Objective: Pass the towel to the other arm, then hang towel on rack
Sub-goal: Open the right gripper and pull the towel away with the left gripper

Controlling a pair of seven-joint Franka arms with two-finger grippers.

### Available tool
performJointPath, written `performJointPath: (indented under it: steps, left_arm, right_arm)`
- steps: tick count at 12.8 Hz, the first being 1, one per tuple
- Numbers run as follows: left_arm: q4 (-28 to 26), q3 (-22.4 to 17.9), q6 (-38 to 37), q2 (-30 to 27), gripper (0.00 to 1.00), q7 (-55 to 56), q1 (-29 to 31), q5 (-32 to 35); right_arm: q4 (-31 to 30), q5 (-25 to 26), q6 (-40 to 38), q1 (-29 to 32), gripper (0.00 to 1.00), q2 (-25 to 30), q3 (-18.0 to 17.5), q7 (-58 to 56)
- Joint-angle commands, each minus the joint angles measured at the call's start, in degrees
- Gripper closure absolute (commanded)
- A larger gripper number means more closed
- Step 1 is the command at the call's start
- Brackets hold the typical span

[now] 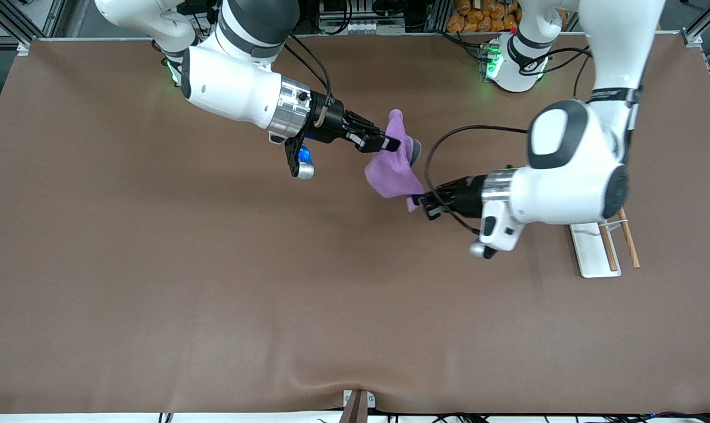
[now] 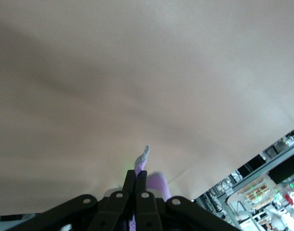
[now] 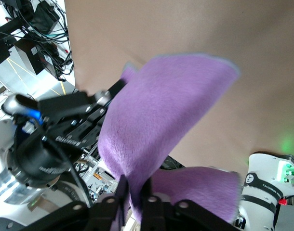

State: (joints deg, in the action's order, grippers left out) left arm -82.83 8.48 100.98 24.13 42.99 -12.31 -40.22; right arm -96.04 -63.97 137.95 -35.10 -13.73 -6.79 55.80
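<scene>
Spanning the gap between the two claws, the towel (image 1: 393, 160) is being held up in the air over the table (image 1: 155, 264) so that one arm can take it from the other. The left gripper (image 1: 420, 204) is pinching the towel's lower corner, fingers pressed together on the cloth. The right gripper (image 1: 390, 143) is gripping its upper part, with fingers close together around a fold. The rack (image 1: 602, 244) is standing well apart, under the left arm.
</scene>
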Motion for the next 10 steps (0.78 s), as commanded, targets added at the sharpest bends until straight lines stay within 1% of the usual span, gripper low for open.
performJointPath:
  steps: [1,4,6,7,8,10]
  left_arm:
    - [-0.6,0.4,-3.5,-2.1,1.00,-4.3,3.4,0.3]
    - [-0.9,0.1,-7.3,-3.6,1.00,-7.7,4.8,0.7]
    - [-1.1,0.0,-9.5,-4.4,1.00,-10.0,7.0,0.8]
    - [-1.1,-0.2,-11.2,-5.1,1.00,-13.4,8.5,1.0]
    - [-1.3,0.0,-12.0,-6.8,1.00,-19.6,10.4,6.2]
    - [-1.2,0.0,-12.2,-8.5,1.00,-28.8,10.6,14.3]
  right_arm:
    - [-0.6,-0.7,-0.1,-0.6,0.00,0.3,0.8,0.5]
    - [-1.2,-0.5,-3.3,0.6,0.00,1.0,1.3,0.5]
    - [-1.2,-0.2,-7.4,3.6,0.00,1.3,1.3,0.5]
    - [-1.1,0.5,-10.0,5.5,0.00,1.3,1.3,0.5]
    - [-0.8,4.1,-13.3,7.9,0.00,1.5,1.3,0.4]
    - [-0.2,12.4,-20.5,11.3,0.00,1.5,1.3,-0.4]
